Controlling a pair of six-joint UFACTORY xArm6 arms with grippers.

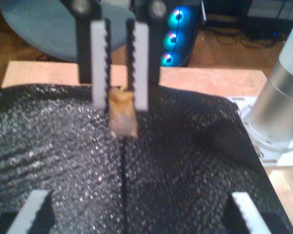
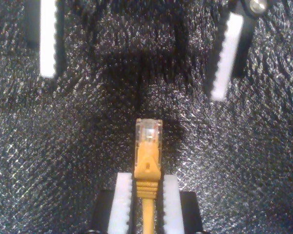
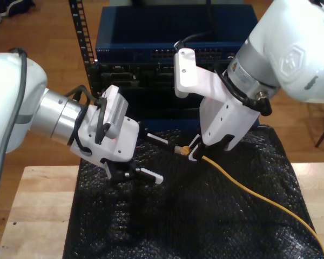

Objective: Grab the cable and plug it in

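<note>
Cable plug between second claw's pads

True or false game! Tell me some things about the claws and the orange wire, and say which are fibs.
1. My second claw is shut on the cable. True.
2. My first claw is squeezing the plug. False: it is open and holds nothing.
3. The cable is orange-yellow with a clear plug at its tip. True.
4. The plug is already pushed into the blue box at the back. False: it is held over the black mat, between the two claws.
</note>
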